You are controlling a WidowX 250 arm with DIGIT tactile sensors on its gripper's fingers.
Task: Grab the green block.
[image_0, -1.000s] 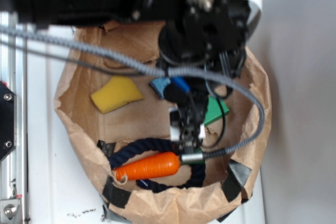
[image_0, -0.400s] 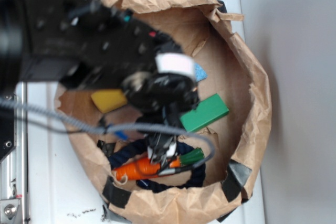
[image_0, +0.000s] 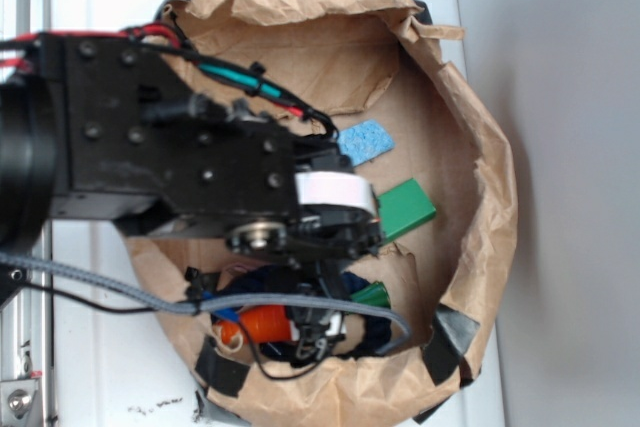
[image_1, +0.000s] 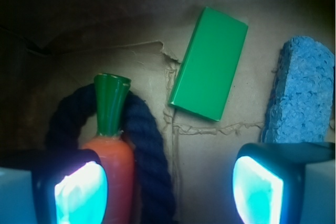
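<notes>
There's your green block (image_1: 210,71), a smooth, sharp-edged slab lying flat on the brown paper of the bag (image_0: 480,167), tilted, untouched. The wrist view shows it whole; outside, the arm (image_0: 170,157) hides part of it (image_0: 405,209). The gripper (image_1: 170,182) hangs above the paper with jaws wide and nothing between them, block ahead of the gap. Just right of the block lies the porous blue sponge (image_1: 299,90). To its left, the orange carrot (image_1: 111,145) with its green top rests against a dark blue rope (image_1: 144,145), partly under the left finger.
</notes>
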